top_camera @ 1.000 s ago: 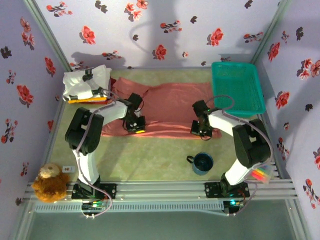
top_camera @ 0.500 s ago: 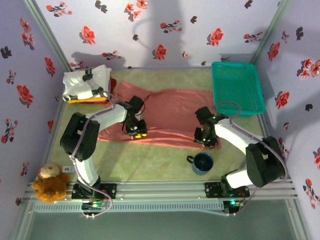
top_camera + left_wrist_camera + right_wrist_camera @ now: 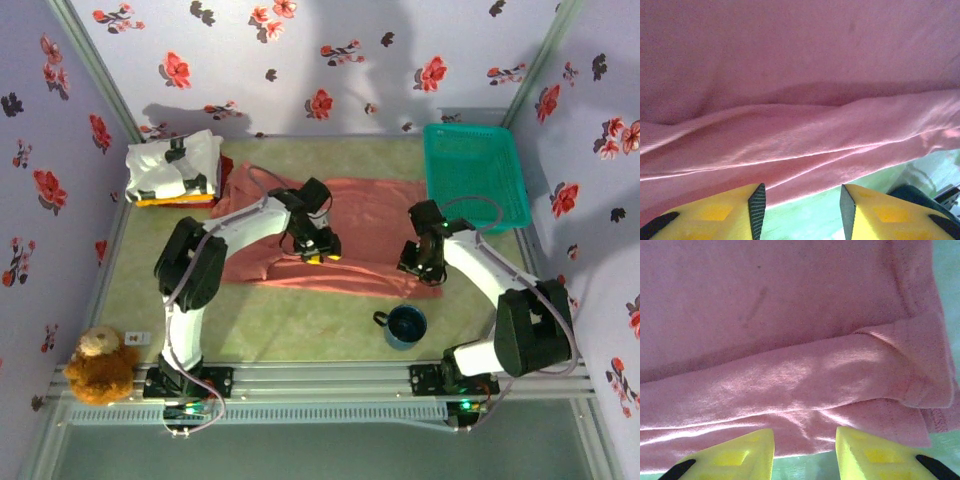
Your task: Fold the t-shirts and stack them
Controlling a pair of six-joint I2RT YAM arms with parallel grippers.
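Observation:
The salmon-pink t-shirt (image 3: 370, 215) lies flat across the middle of the green table, its near edge doubled over in a long fold (image 3: 805, 145). My left gripper (image 3: 318, 250) hovers over that near edge at the shirt's middle. It is open (image 3: 802, 202), with bare table between its fingertips. My right gripper (image 3: 416, 264) is at the shirt's near right corner, also open (image 3: 805, 447) and holding nothing. A folded sleeve with its hem (image 3: 920, 365) lies just ahead of it. At the back left sits a stack of folded t-shirts (image 3: 172, 165), a white one with black marks on top, yellow and red beneath.
A teal mesh basket (image 3: 475, 175) stands at the back right, touching the shirt's far right corner. A dark blue mug (image 3: 405, 326) sits just in front of the right gripper. A teddy bear (image 3: 100, 362) rests at the near left corner. Flowered walls close in three sides.
Both grippers opened and let go of the pink shirt's near edge. The left arm swung right over the shirt; the right one shifted slightly right. The shirt's near edge now lies nearer.

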